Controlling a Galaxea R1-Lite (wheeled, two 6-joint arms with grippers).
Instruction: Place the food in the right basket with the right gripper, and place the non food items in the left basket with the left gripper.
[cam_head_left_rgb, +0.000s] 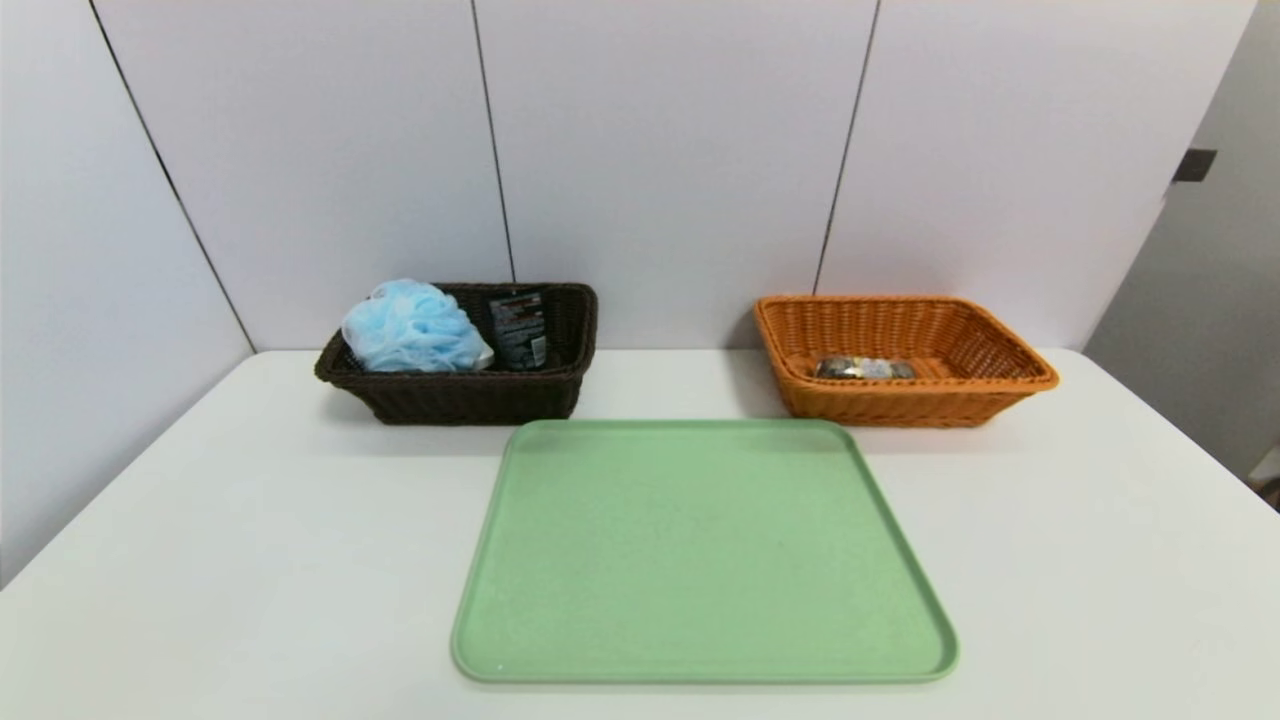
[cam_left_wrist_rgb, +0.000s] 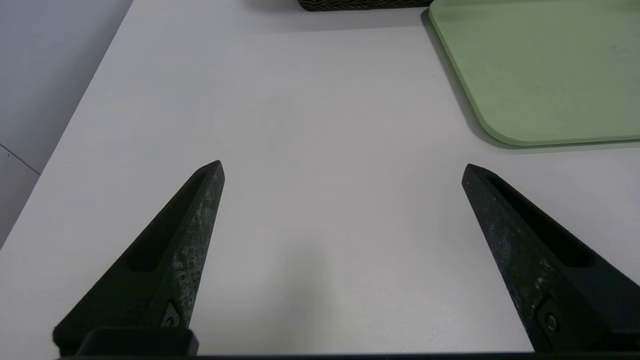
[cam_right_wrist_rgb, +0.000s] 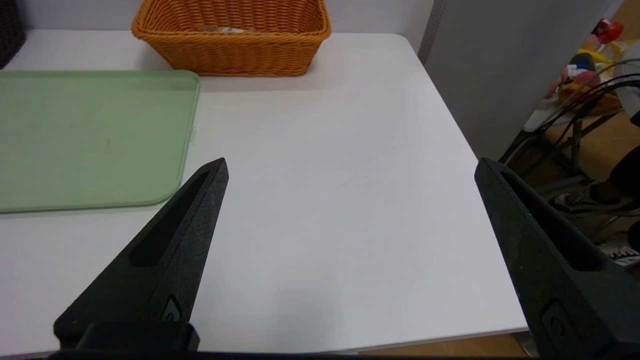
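Over bare white bench (cam_head_left_rgb: 200, 520), the left end effector (cam_left_wrist_rgb: 342, 167) hangs with fingers spread wide, gripping nothing; the right end effector (cam_right_wrist_rgb: 350, 167) does likewise near the bench's right edge. Between them, the flat green plastic tray (cam_head_left_rgb: 700, 550) is cleared. A fluffy blue bath sponge (cam_head_left_rgb: 412, 328) and dark bottle (cam_head_left_rgb: 518, 330) sit in the dark woven left basket (cam_head_left_rgb: 470, 395); a wrapped snack (cam_head_left_rgb: 865, 369) lies in the orange woven right basket (cam_head_left_rgb: 905, 400). Sorting looks finished; plenty of room either side.

Head view high, facing far wall. Wrist views low over near surface (cam_head_left_rgb: 250, 520), sharing green tray (cam_head_left_rgb: 700, 550) corners.
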